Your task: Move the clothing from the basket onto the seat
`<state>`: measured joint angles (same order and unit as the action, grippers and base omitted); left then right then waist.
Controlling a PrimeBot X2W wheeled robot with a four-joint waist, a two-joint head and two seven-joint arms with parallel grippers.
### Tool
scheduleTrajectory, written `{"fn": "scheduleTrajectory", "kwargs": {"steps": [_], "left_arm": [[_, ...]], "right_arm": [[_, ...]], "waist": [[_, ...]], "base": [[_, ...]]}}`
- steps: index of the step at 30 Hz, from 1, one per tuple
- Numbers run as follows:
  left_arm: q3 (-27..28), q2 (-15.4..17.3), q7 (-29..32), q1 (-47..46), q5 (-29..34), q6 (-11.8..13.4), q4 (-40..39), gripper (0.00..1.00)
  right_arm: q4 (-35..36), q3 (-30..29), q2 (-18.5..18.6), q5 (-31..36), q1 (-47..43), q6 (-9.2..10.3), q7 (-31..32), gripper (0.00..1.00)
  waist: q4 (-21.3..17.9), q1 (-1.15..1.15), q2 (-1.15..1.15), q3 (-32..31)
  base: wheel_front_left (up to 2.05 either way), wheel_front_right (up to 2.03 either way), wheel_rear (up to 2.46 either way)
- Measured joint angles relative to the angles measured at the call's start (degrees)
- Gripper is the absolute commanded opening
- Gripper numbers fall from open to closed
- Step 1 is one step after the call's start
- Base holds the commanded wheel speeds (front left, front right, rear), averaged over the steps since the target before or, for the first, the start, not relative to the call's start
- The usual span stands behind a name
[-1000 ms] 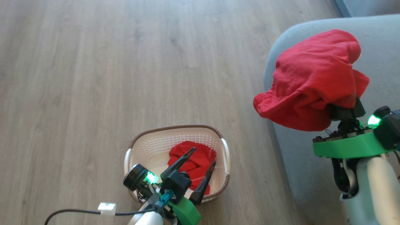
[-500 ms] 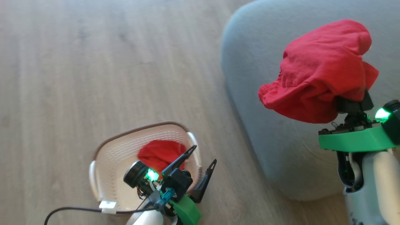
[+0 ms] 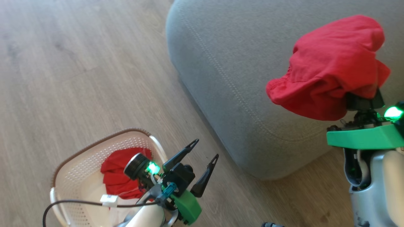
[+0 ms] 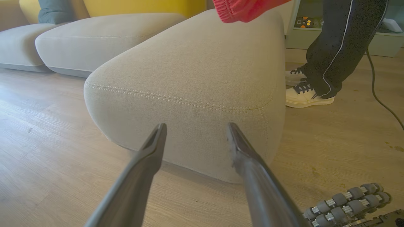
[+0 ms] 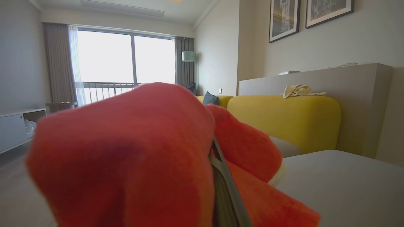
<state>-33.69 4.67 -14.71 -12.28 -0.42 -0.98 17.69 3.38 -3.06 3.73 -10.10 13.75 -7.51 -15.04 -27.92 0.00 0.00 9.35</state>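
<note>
The view has swung onto the large grey fabric seat (image 3: 236, 63); right hand (image 5: 217, 157) clamps a red cloth garment (image 3: 328, 66), left hand (image 3: 206, 148) gapes empty.

Pale forearm (image 3: 375, 189), green wrist bracket (image 3: 363, 139), black cable (image 3: 79, 202), 2 dark fingers (image 3: 181, 154).

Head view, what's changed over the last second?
The robot has turned toward the seat, so the view shifted. The right end effector, still shut on the red garment, has swung further over the seat; the open left end effector has swung off the basket over the floor. The other garment stays in the basket.
</note>
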Motion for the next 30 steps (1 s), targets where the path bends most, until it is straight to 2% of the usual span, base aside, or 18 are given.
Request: {"fn": "scheduleTrajectory", "kwargs": {"steps": [5,11,19,30], "left_arm": [[-1.49,0.04,0.0,-1.81,-0.01,-0.93,0.45,1.0],[-1.69,0.03,0.0,-1.94,-0.04,-1.18,1.07,1.0],[-1.24,-0.13,0.0,-1.81,-0.52,-0.79,0.08,1.0],[-0.85,2.01,0.0,-6.25,0.6,-1.21,0.49,1.0]], "right_arm": [[0.23,-1.74,-0.16,0.02,-0.03,0.0,0.0,0.0],[1.13,-2.75,-0.32,0.49,-0.24,0.0,0.0,0.0],[-0.19,-7.09,0.05,1.04,0.98,0.0,0.0,0.0],[-1.94,-14.16,6.89,-0.14,18.26,0.0,0.0,0.0]], "waist": [[-1.7,0.0,0.0,0.67],[-1.76,0.0,0.0,0.17],[-1.36,0.0,0.0,1.86],[0.67,0.0,0.0,10.84]], "base": [[0.0,0.0,0.0],[0.0,0.0,0.0],[0.0,0.0,0.0],[0.0,0.0,0.0]]}}
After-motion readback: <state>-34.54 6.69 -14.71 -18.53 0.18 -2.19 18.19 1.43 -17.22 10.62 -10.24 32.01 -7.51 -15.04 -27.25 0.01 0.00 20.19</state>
